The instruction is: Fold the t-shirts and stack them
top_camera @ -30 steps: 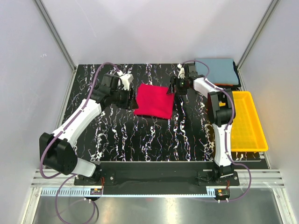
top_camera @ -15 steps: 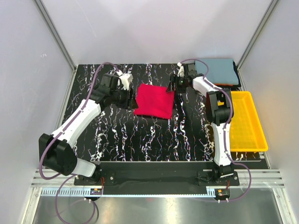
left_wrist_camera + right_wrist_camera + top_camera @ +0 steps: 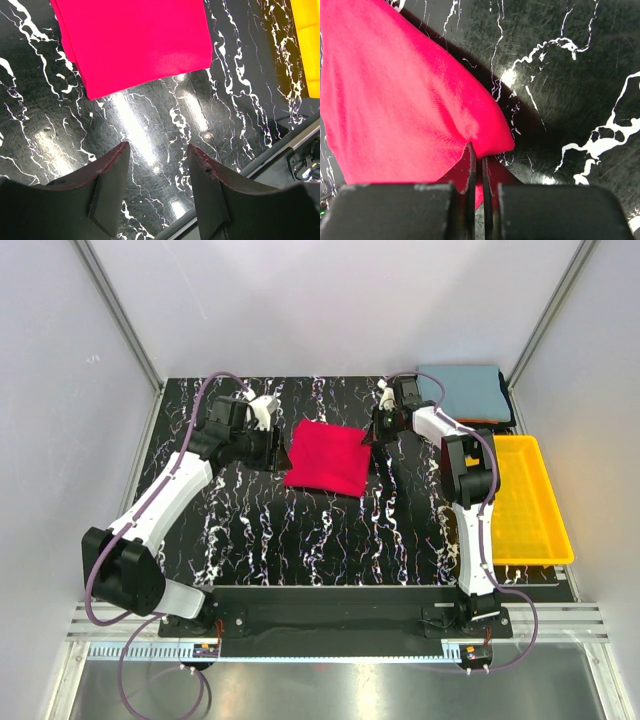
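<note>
A bright red t-shirt (image 3: 326, 456) lies folded into a rectangle in the middle of the black marbled table (image 3: 300, 530). My right gripper (image 3: 374, 432) is at its far right corner, shut on that corner of the red t-shirt (image 3: 405, 100); in the right wrist view the cloth is pinched between the jaws (image 3: 477, 159) and lifted off the table. My left gripper (image 3: 276, 452) stands open just left of the shirt's left edge, nothing between its fingers (image 3: 158, 152); the red t-shirt (image 3: 135, 40) lies ahead of them. A grey-blue t-shirt (image 3: 465, 390) tops a stack at the back right, with an orange one's edge (image 3: 495, 421) beneath.
A yellow plastic tray (image 3: 528, 500) sits along the table's right edge, its corner (image 3: 307, 45) visible in the left wrist view. White enclosure walls rise on the left, right and back. The table's front metal rail (image 3: 280, 150) lies well away from the left gripper.
My right gripper has closed on the red t-shirt's far right corner. The shirt and my left gripper have shifted slightly left.
</note>
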Controlling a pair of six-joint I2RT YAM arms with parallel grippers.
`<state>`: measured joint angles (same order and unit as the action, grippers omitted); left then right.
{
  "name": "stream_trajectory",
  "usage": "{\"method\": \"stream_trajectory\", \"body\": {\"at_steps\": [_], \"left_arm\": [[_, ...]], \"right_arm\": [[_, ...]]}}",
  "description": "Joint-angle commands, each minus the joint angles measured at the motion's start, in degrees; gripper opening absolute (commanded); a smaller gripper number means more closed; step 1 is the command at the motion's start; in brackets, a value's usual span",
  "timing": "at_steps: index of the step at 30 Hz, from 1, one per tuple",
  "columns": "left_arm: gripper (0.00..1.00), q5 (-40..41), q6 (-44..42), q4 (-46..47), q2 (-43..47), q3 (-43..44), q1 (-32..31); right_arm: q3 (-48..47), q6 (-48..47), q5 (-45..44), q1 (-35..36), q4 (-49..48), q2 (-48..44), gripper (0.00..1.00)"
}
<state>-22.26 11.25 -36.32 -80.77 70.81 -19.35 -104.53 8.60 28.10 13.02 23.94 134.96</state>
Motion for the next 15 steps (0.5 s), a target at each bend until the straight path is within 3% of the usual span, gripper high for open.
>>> {"method": "stream_trajectory", "body": {"at_steps": [1,15], "left_arm": [[0.55,-1.47,0.36,2.30,2.11,1.44,0.11],[0.55,-2.52,0.88,2.92,2.55,1.09,0.19]], "right_arm": [[-2.25,-1.57,-0.15,0.34,2.77,-2.85,0.00],[-1.38,-8.07,-16.49,0.61,4.80,-16.99,0.00]]}}
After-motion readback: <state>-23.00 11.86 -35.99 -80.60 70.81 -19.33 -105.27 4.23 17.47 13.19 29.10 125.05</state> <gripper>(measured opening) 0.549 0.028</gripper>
